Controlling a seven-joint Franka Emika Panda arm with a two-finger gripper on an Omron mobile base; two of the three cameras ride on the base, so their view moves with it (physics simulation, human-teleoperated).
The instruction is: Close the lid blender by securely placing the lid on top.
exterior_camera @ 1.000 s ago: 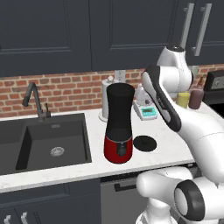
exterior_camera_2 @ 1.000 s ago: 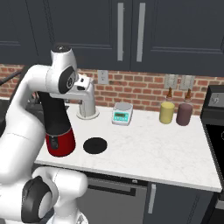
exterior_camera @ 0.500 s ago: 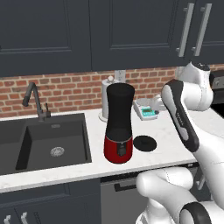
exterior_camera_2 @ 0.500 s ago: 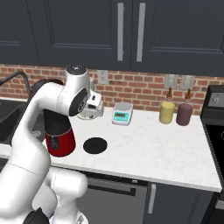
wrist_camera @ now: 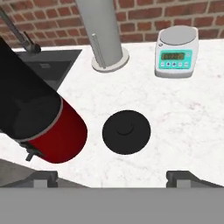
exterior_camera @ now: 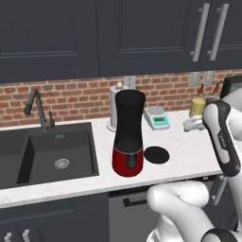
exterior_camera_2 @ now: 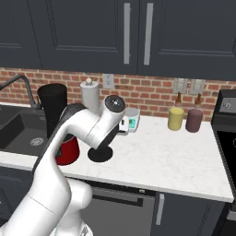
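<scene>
The blender [exterior_camera: 128, 133] stands upright on the white counter, a black jar on a red base, with its top uncovered. It also shows at the left as the blender [wrist_camera: 37, 124] and behind my arm as the blender [exterior_camera_2: 54, 105]. The lid [wrist_camera: 126, 131], a flat black disc with a small centre knob, lies on the counter just right of the blender's base, apart from it. The lid [exterior_camera: 156, 154] lies there by itself, and my arm partly covers the lid [exterior_camera_2: 99, 155]. My gripper [wrist_camera: 113, 177] hangs open above the lid, with wide jaws and nothing between them.
A white paper-towel roll [wrist_camera: 103, 34] stands behind the blender. A teal-fronted scale [wrist_camera: 176, 57] sits at the back right. A yellow jar [exterior_camera_2: 175, 118] and a maroon jar [exterior_camera_2: 194, 120] stand by the brick wall. The sink [exterior_camera: 54, 153] and faucet [exterior_camera: 38, 108] lie left.
My arm has swung right, away from the blender's top, and the hand now looks down at the lid. The jaws have gone from shut to wide open.
</scene>
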